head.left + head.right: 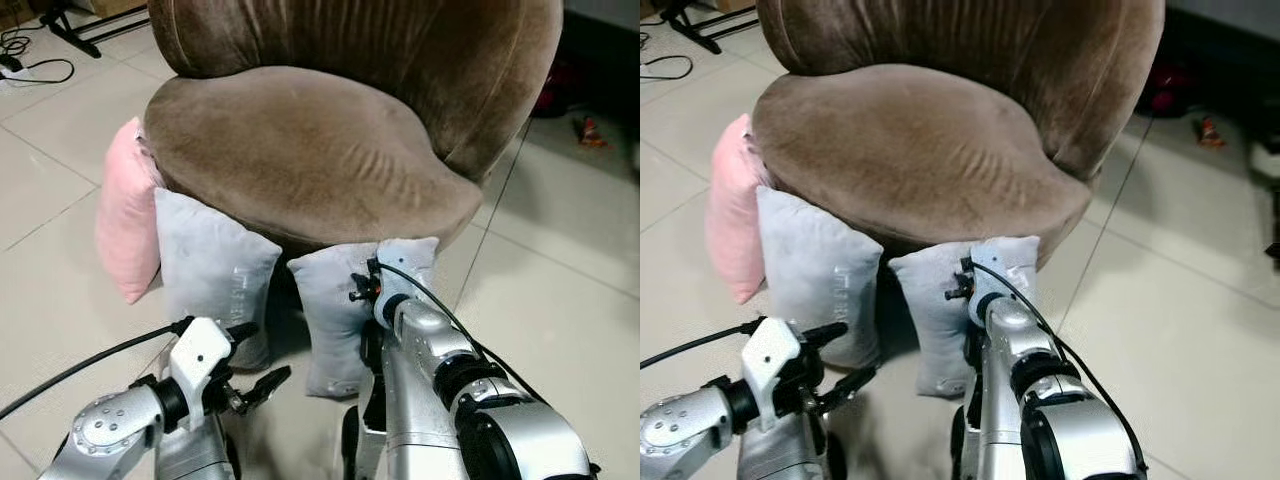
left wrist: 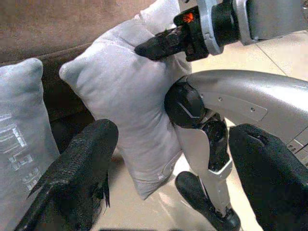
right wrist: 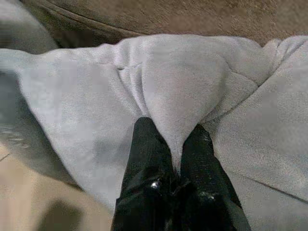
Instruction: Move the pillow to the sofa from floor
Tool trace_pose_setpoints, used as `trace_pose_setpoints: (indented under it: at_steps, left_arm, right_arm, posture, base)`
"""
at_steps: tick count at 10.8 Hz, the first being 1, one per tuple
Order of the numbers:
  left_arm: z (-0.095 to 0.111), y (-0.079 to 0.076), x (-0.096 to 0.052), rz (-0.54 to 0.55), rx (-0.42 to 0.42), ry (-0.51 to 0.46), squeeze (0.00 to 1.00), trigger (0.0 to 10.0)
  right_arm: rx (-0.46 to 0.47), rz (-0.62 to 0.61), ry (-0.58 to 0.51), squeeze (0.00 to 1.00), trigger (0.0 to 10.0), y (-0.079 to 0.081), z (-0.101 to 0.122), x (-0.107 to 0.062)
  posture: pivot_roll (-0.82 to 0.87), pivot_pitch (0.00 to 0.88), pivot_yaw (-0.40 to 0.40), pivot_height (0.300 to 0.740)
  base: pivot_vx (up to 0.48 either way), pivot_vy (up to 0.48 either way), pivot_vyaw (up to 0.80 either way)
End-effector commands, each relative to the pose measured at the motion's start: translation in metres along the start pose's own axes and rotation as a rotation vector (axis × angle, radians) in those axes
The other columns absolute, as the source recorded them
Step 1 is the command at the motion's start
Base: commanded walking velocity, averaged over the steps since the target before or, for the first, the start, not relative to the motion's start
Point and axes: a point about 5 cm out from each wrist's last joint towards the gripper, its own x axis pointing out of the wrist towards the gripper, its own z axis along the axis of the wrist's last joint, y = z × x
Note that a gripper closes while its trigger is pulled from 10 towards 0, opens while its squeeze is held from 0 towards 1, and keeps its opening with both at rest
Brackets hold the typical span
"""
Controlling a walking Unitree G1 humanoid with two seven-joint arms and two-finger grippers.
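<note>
Two grey pillows stand on the tile floor, leaning against the front of the brown round sofa (image 1: 300, 140). My right gripper (image 3: 175, 144) is shut on a fold at the top of the right grey pillow (image 1: 330, 310), just under the seat edge; its black fingers (image 2: 156, 45) pinch the fabric. The left gripper (image 1: 255, 358) is open and low, beside the left grey pillow (image 1: 210, 265), holding nothing. A pink pillow (image 1: 125, 215) leans against the sofa's left side.
Black cables (image 1: 40, 70) and a stand's foot lie on the floor at the far left. Small items (image 1: 590, 130) sit on the floor at the far right. My right arm (image 1: 440, 380) crosses in front of the sofa.
</note>
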Motion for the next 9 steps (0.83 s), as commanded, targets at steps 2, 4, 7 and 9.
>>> trace_pose_setpoints:
  at_steps: [2,4,7,9]
  left_arm:
    - [-0.001,0.001,0.000,-0.008,0.008,-0.015,0.06,10.0]
    - [-0.002,-0.001,0.003,-0.016,0.011,-0.026,0.06,10.0]
    - [-0.002,-0.003,0.007,-0.028,0.010,-0.041,0.07,10.0]
    - [-0.001,-0.003,0.010,-0.033,0.017,-0.046,0.07,10.0]
  right_arm:
    - [0.001,0.125,0.031,0.00,0.0,0.010,-0.016,-0.003]
    - [-0.035,0.257,0.018,0.00,0.0,0.024,-0.020,-0.004]
    - [-0.003,0.504,-0.105,0.00,0.0,0.043,-0.005,-0.010]
    - [0.056,0.559,-0.165,0.00,0.0,0.039,0.003,-0.015]
  posture:
    - [0.04,0.021,-0.083,0.444]
    - [0.04,0.013,-0.087,0.444]
    - [0.03,0.004,-0.088,0.444]
    - [0.02,0.003,-0.084,0.444]
  base:
    - [0.000,0.000,0.00]
    - [0.000,0.000,0.00]
    - [0.000,0.000,0.00]
    - [0.000,0.000,0.00]
